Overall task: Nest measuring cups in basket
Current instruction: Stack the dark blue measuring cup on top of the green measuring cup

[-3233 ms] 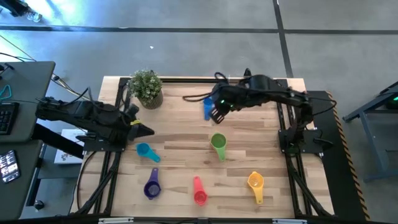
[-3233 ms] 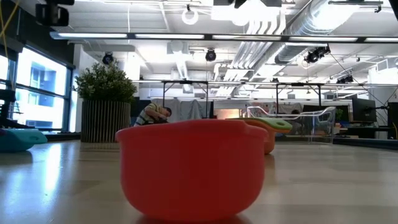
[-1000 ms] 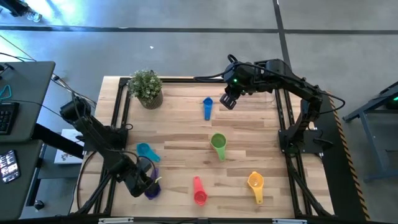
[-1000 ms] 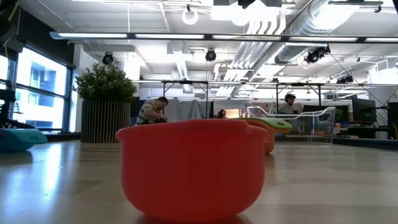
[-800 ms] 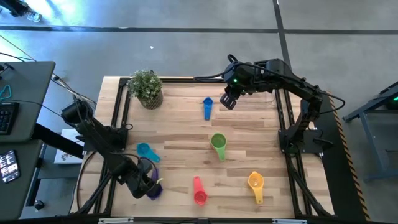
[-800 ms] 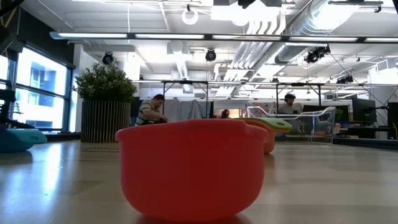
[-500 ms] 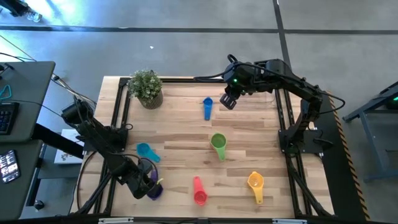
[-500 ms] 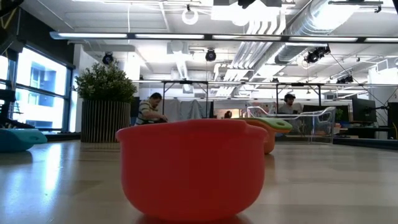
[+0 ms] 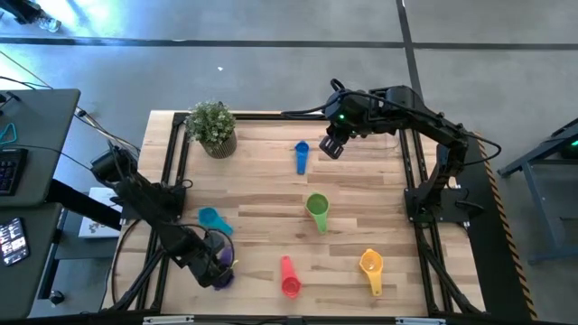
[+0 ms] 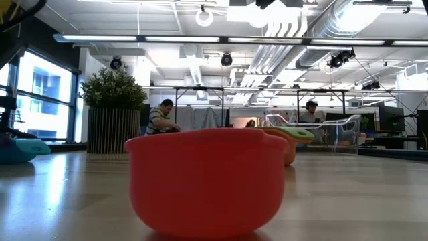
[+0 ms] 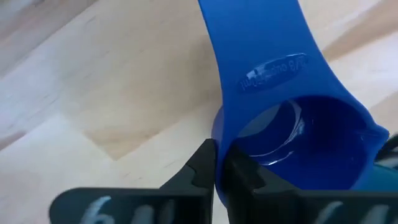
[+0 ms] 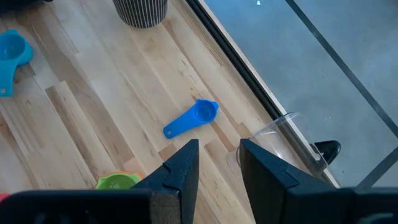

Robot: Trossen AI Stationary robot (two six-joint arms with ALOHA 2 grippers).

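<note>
left end effector (image 9: 219, 262) is clamped on the purple measuring cup's (image 9: 220, 271) rim. right end effector (image 9: 331, 147), part open and empty, hovers beside the blue measuring cup (image 9: 301, 157).

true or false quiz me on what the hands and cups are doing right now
1. The left hand is shut on the purple cup. True.
2. The right hand holds the blue cup. False: it is open and empty, and the blue cup lies on the table.
3. The green cup is in the basket. False: it sits on the table, outside the basket.
4. The plant stands near a table corner. True.
</note>
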